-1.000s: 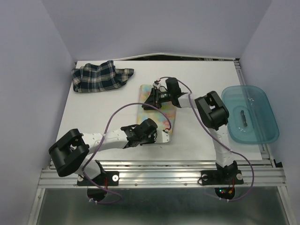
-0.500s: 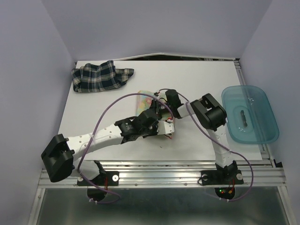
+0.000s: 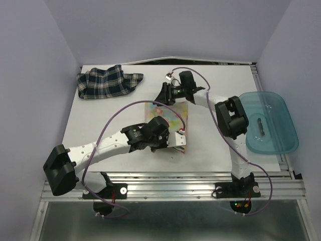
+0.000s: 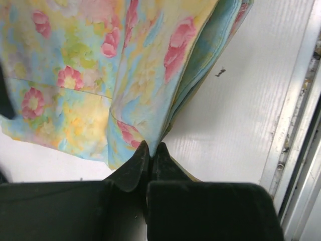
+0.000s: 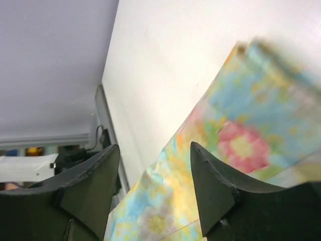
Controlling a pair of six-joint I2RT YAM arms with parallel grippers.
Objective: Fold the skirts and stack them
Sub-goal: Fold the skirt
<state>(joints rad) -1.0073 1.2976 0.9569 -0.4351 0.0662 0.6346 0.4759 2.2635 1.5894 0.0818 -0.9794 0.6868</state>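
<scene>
- Right fingers (image 5: pixel 88 188) are standing apart, empty, having just let go of the floral skirt (image 3: pixel 171 114).
- Left fingers (image 4: pixel 131 168) are still pinching its folded edge tight, so this fold is probably nearing completion.

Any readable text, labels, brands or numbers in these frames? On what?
None readable in any view.
Floral skirt, plaid skirt: print only, no lettering.
Teal bin: bare plastic, no label seen.
Dark mark on the table, left wrist view: a speck, not text.
</scene>
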